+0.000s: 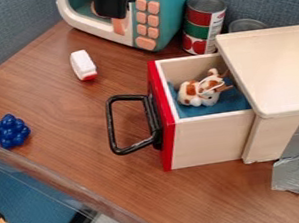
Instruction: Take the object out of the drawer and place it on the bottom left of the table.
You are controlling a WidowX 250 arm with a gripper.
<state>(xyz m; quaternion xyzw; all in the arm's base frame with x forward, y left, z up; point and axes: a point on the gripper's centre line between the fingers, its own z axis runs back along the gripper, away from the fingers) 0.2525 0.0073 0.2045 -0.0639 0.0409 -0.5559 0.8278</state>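
Your black gripper [114, 2]: top edge, before the teal toy microwave [170, 10]; whether spread or closed, you cannot tell. Your white-and-brown animal figurine [203, 88]: inside the open, red-fronted drawer [206, 140], on blue lining [229, 105]. Your blue knobbly toy [11, 131]: table's left side. Your white-and-red piece [83, 65]: between microwave and blue toy.

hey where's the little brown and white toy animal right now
In the camera view, the toy animal is right of centre, on the blue lining inside the open, red-fronted drawer.
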